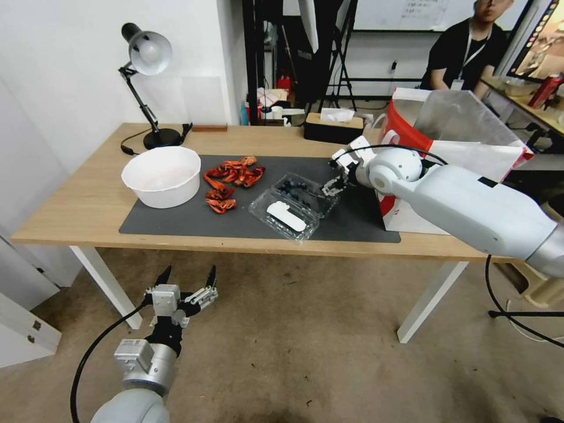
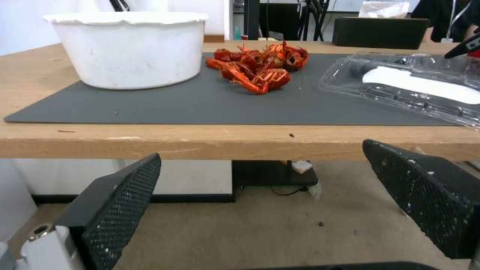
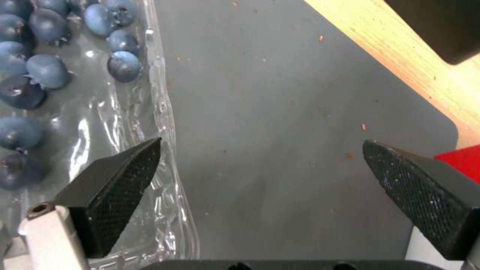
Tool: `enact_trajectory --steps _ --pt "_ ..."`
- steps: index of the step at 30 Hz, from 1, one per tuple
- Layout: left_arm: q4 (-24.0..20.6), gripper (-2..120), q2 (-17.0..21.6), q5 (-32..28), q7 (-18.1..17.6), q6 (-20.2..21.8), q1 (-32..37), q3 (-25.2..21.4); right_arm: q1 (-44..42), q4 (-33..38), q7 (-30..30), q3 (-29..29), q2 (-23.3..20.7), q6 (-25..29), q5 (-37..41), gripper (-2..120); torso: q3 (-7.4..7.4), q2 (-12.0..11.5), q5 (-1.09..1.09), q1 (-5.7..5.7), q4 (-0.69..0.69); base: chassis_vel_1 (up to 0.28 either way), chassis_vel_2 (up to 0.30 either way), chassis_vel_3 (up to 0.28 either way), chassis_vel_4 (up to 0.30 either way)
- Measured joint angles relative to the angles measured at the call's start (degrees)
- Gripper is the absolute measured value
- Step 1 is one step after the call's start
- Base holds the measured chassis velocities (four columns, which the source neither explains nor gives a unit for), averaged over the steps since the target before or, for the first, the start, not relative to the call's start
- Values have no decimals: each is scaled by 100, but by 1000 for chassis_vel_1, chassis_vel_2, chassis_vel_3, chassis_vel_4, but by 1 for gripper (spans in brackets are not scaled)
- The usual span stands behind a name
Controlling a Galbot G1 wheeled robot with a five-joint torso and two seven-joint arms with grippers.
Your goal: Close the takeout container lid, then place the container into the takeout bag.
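Note:
The takeout container lies open on the dark mat. Its berry half is the farther one and holds dark blue berries. The lid, with a white sticker, lies flat nearer the table's front edge. My right gripper hovers open just over the container's far right rim, one finger above the plastic edge, the other over bare mat. The takeout bag, white with red sides, stands open at the table's right end behind my right arm. My left gripper is held open in front of the table's front edge.
A round white bowl and a pile of red crayfish sit on the dark mat left of the container. A desk lamp and a black tissue box stand at the back. A person sits behind the bag.

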Motion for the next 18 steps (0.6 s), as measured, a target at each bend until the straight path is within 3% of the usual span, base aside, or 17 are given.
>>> enact_trajectory --steps 18 --pt "38 100 -16 103 -20 -104 35 3 -250 150 254 289 -106 1 419 100 0 0 0 0 0 0 0 0 0"
